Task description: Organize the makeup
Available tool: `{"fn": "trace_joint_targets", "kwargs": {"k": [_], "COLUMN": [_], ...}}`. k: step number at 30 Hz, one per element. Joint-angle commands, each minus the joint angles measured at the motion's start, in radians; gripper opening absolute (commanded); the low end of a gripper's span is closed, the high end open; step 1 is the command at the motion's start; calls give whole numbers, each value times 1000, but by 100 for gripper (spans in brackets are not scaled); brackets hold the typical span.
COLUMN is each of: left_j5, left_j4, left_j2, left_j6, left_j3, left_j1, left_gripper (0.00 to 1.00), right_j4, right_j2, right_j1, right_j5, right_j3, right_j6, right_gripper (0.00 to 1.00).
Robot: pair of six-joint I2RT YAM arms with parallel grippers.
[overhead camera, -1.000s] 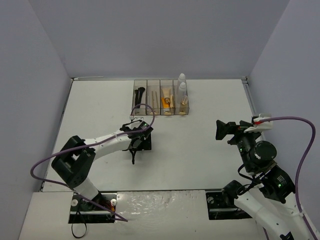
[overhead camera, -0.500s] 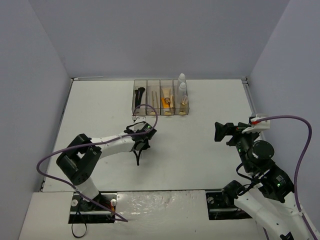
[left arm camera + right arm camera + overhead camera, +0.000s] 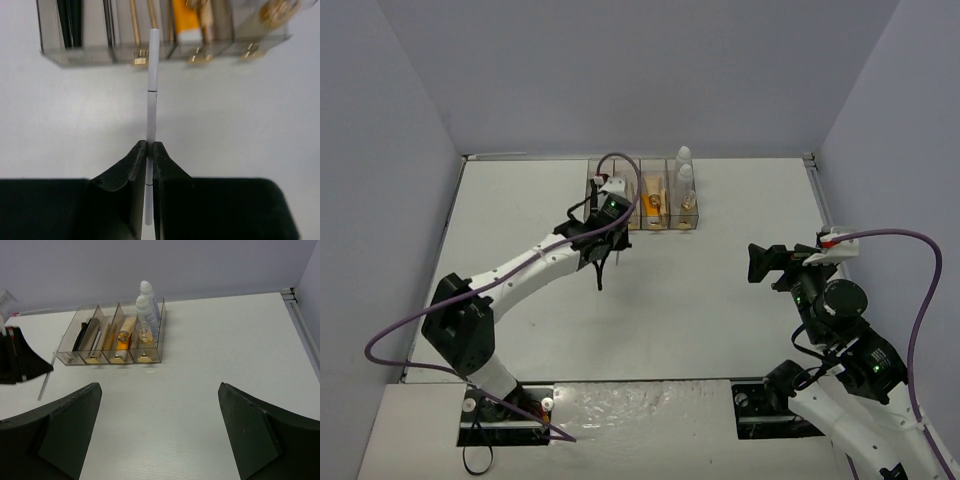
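Left wrist: left gripper (image 3: 149,146) pinches white stick (image 3: 152,75) pointing at box (image 3: 75,54).

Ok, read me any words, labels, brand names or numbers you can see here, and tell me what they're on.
No text can be read in any view.
The white bottles: any label is too small to tell.
The thin white stick in the left gripper: only thin dark rings, no letters.
The clear box: no writing shows.
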Motion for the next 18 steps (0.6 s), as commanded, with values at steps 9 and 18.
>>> {"fn": "trace_joint_targets", "kwargs": {"k": [9,18], "left_j5": [372,441], "left_j4": [113,129], "left_j2": [385,616], "left_j6": [182,139], "left_j3": [542,734], "left_j1": [280,320], "left_gripper": [0,2], "right_j4": [45,35], "right_j2": [-1,40], "right_j1": [2,1], "right_j5": [-3,-2], "right_j3": [-8,-3], "right_j6": [9,7], "right_gripper": [100,100]}}
